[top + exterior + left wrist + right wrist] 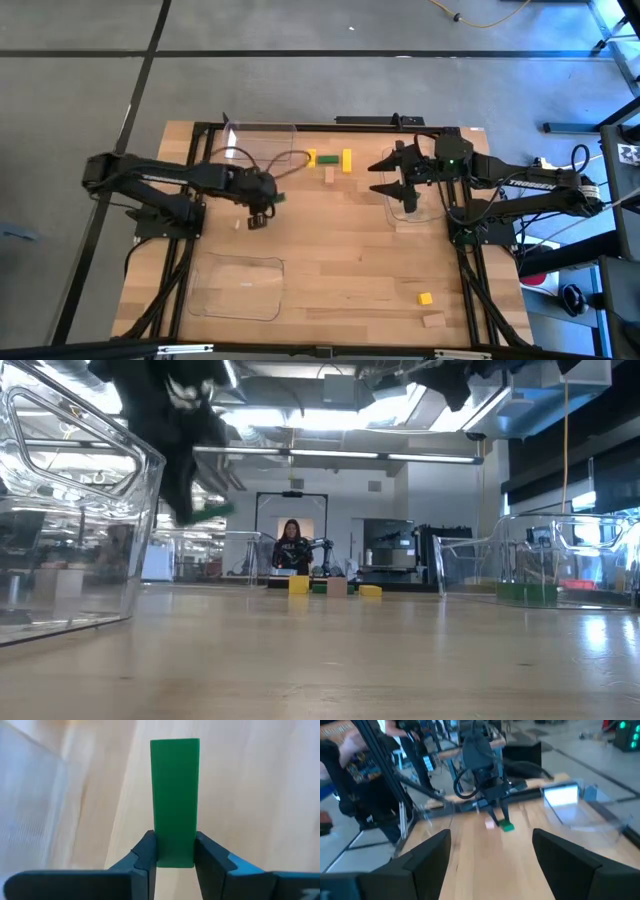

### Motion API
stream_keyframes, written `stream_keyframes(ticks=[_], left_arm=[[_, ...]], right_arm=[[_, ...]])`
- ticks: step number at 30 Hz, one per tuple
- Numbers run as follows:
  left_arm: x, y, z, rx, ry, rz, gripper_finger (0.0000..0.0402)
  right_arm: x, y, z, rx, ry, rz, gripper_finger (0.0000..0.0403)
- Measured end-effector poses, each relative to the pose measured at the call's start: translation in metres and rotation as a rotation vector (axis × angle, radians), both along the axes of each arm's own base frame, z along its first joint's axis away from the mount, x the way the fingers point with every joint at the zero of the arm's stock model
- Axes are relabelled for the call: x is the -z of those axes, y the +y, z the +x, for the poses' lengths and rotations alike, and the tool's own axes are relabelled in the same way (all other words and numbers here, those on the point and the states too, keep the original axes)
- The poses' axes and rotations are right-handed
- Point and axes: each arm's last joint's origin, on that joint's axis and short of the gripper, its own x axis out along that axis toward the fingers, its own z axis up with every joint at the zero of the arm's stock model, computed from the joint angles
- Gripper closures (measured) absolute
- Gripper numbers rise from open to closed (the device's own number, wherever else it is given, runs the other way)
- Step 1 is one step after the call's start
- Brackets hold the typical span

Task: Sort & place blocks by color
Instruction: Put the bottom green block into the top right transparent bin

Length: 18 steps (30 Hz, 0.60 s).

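Left gripper [175, 851]: we find its fingers clamped on the green bar [174, 800], lifted above the table.
Right gripper [490, 855]: parted, empty, waiting.
Advice: we carry level, release low inside tray [262, 140].

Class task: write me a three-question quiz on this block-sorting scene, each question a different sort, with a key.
1. True or false: the left gripper holds a green bar.
2. Are the right gripper's jaws open or shut?
3. Which colour is the block beside the tan block at the table's near right: A green, B yellow, C red?

Key: 1 true; 2 open; 3 B.
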Motion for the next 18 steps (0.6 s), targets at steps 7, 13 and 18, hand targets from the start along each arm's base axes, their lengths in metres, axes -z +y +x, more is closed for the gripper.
stream_keyframes(ticks=[7,13,18], left_arm=[[-0.037,0.008,0.018,-0.118,-0.465,-0.132,0.0314],[-0.049,0.004,0.039,-0.098,-0.697,-0.177,0.0314],[-0.058,0.000,0.049,-0.076,-0.833,-0.173,0.0314]], right_arm=[[0.012,-0.005,0.031,0.000,-0.026,0.019,0.0120],[0.027,-0.005,0.064,-0.022,-0.092,0.026,0.0120],[0.040,-0.009,0.084,-0.018,-0.135,0.056,0.0120]])
